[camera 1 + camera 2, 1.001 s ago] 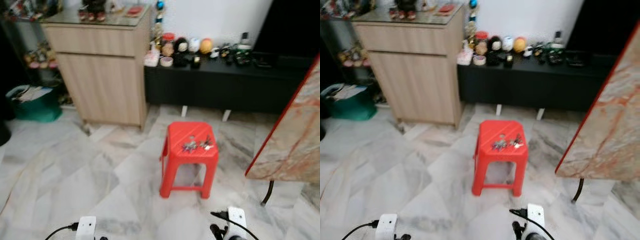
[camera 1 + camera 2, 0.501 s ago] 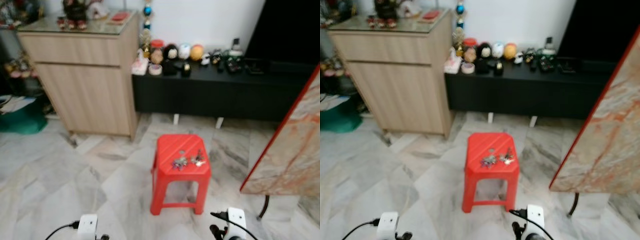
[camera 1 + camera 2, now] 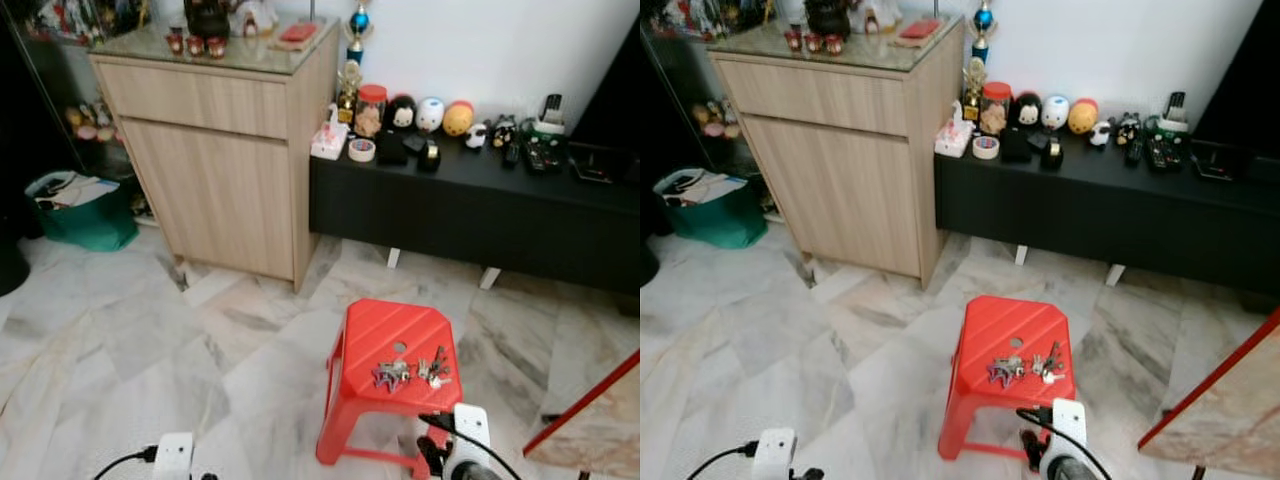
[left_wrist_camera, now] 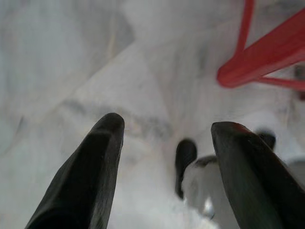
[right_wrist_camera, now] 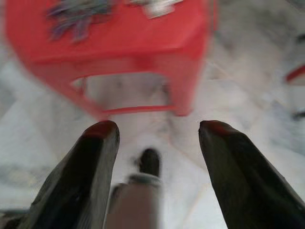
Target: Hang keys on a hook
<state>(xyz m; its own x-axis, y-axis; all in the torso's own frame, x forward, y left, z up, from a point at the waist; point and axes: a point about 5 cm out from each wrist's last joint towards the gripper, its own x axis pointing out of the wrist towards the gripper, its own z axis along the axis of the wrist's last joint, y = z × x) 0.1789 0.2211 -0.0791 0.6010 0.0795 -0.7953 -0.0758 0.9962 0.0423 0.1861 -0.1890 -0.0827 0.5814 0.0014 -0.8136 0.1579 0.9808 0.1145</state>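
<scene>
Two bunches of keys (image 3: 408, 372) lie on top of a small red plastic stool (image 3: 385, 335) standing on the marble floor just ahead of me. My right arm's wrist (image 3: 468, 430) shows low beside the stool's near right corner. In the right wrist view my right gripper (image 5: 158, 126) is open and empty above the floor, with the stool (image 5: 119, 38) and its blurred keys (image 5: 78, 12) beyond the fingertips. My left gripper (image 4: 170, 123) hangs open over bare floor, a red stool leg (image 4: 267, 52) off to its side.
A light wooden cabinet (image 3: 220, 150) stands at the back left beside a low black console (image 3: 480, 215) lined with figurines. A green bag (image 3: 75, 210) sits on the floor at far left. A red-edged marble slab (image 3: 590, 430) leans at lower right.
The camera has come closer and shifted, so the stool now sits lower and nearer in view. The keys lie as before on the stool.
</scene>
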